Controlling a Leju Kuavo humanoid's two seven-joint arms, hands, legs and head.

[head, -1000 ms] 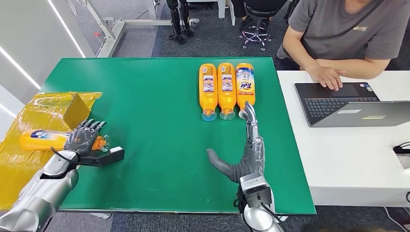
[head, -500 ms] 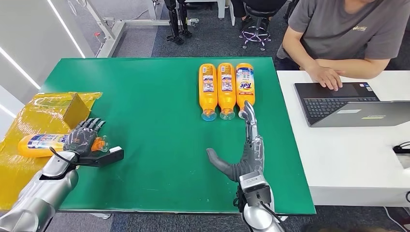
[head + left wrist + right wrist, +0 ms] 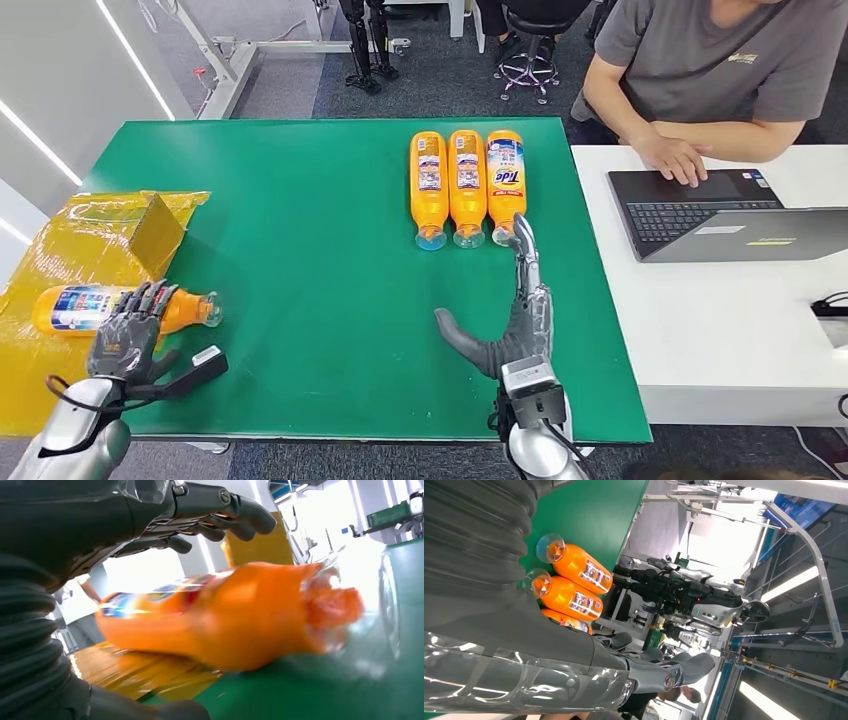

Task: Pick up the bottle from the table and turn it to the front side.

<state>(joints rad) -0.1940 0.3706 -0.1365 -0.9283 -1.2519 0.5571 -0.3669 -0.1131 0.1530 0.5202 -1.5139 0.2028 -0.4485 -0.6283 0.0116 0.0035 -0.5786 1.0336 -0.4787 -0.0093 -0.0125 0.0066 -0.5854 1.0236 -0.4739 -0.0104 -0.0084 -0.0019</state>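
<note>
An orange bottle [image 3: 75, 308] lies on its side at the table's left, body on the yellow sheet, clear cap end on the green mat. My left hand [image 3: 128, 342] sits just on its near side with fingers spread and thumb stretched out. Its fingertips overlap the bottle's shoulder without closing on it. In the left wrist view the bottle [image 3: 240, 615] rests on the mat under the raised fingers [image 3: 220, 515]. My right hand [image 3: 512, 318] is held raised and open, fingertips in the head view close to the cap of the rightmost bottle [image 3: 506, 183] in a row of three.
The other two row bottles [image 3: 429, 188] [image 3: 467, 186] lie label up at the far middle. A yellow box [image 3: 155, 226] stands on the yellow sheet [image 3: 60, 250]. A person types at a laptop [image 3: 700, 212] on the white table [image 3: 740, 330] to the right.
My left hand has drawn back toward the near edge, off the bottle's neck. The bottle now lies free, shifted slightly left. The right hand has barely moved.
</note>
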